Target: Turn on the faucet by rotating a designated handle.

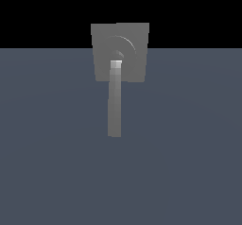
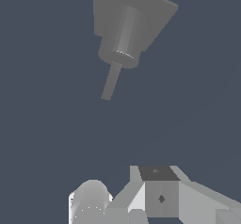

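The faucet [image 1: 101, 49] is a matte grey square block with a raised ring on its face, near the top middle of the exterior view. Its handle [image 1: 114, 101] is a long straight grey bar running from the ring toward the near side, brightest at the ring end. No gripper shows in the exterior view. In the wrist view the faucet [image 2: 155, 16] lies well ahead, with a round stem [image 2: 123, 35] and a narrow bar [image 2: 111, 83] reaching out from it. Grey and white robot parts [image 2: 160, 197] fill the picture's edge, well apart from the faucet. No fingertips can be made out.
A flat blue-grey floor [image 1: 189, 162] surrounds the faucet in the exterior view, with black background behind it. A white rounded robot part [image 2: 92, 199] sits beside the grey blocky one in the wrist view.
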Available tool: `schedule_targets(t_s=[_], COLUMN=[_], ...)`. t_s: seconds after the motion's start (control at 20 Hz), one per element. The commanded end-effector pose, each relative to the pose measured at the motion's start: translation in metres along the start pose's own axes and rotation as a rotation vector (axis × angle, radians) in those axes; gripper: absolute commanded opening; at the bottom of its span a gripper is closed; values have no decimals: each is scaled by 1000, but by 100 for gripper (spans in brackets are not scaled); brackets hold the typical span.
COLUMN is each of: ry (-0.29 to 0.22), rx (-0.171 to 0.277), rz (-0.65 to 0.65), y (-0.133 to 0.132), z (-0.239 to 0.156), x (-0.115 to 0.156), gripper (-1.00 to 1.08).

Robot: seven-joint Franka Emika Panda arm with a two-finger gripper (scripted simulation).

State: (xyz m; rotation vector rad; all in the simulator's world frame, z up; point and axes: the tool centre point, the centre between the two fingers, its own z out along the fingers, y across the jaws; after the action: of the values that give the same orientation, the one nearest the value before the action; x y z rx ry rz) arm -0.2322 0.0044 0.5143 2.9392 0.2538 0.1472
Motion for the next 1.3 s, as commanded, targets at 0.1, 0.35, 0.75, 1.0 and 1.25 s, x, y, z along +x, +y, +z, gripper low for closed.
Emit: schedule_targets(t_s=[0.1, 0.35, 0.75, 1.0, 1.25], ry=[31, 48, 0, -85, -216], rx=[-147, -370, -756, -998, -1232], rz=[-103, -255, -516, -679, -841], y=[1, -1, -17, -36, -63], z=[-12, -32, -68, -88, -104], x=[2, 7, 18, 26, 38], gripper=[-100, -100, -100, -100, -100])
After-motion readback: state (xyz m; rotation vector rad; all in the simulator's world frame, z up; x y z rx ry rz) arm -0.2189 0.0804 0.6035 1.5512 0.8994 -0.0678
